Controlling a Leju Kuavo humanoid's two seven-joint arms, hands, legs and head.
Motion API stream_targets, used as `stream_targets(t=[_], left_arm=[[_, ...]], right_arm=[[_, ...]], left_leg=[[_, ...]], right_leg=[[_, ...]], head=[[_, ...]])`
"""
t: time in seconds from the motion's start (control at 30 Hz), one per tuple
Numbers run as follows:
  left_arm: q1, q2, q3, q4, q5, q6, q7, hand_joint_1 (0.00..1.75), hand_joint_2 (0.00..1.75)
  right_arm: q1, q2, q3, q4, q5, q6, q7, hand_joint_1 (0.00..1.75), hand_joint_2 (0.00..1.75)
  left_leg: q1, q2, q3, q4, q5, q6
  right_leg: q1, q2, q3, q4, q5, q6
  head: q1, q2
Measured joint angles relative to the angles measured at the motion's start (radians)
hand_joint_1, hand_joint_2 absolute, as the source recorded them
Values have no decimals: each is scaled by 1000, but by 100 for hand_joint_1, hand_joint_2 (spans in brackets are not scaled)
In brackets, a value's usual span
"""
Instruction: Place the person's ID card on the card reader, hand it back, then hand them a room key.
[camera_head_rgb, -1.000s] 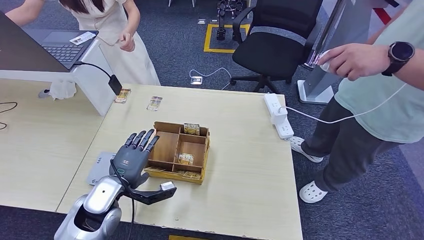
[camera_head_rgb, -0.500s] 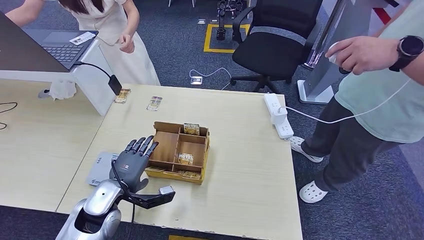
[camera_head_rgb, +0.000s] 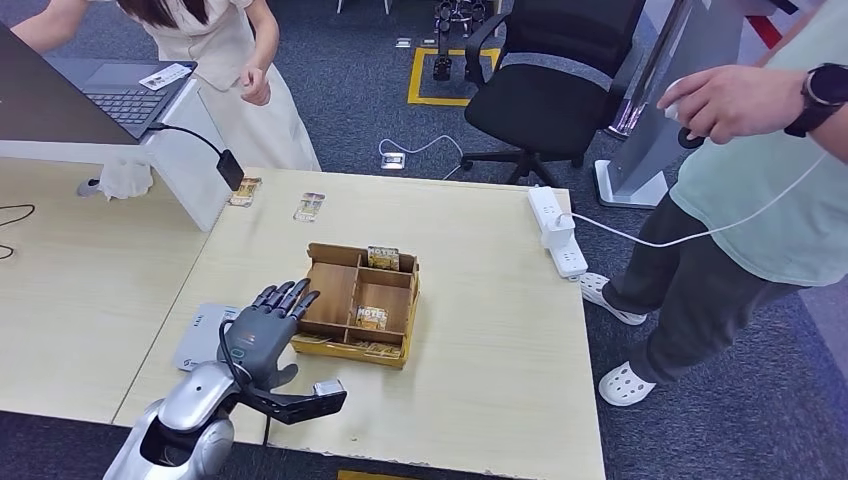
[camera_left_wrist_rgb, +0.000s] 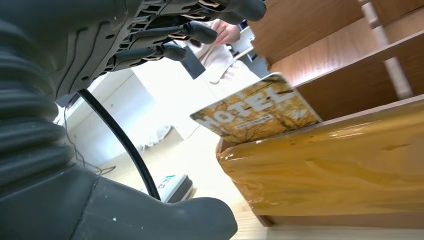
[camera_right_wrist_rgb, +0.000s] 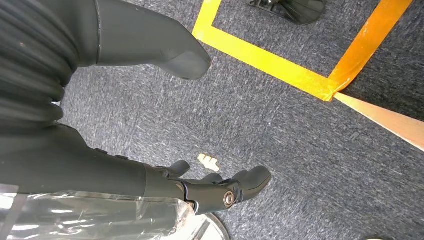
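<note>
Fingers spread, my left hand (camera_head_rgb: 258, 335) holds nothing beside the box (camera_head_rgb: 335, 300); a key card (camera_head_rgb: 371, 318) leans at 3 o'clock. Key step, I judge: next, pinch it.

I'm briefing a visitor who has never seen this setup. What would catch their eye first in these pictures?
Probably the robot's dark left hand, fingers spread and holding nothing, hovering at the near-left corner of the wooden divided box in the middle of the pale table. Next, the yellow HOTEL card leaning out of the box. Then the person's hand with a black watch, at the table's far right.
</note>
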Motion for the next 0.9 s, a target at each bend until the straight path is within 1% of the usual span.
stream_targets(t=[0.3,0.9], left_arm=[[0,20,0,0,15,-8,-5,0,175],[0,30,-3,0,35,-16,-5,0,175]], right_arm=[[0,0,0,0,4,0,-1,0,175],[0,0,0,0,8,0,-3,0,175]], left_leg=[[0,0,0,0,0,0],[0,0,0,0,0,0]], right_leg=[[0,0,0,0,0,0],[0,0,0,0,0,0]], head=[[0,0],[0,0]])
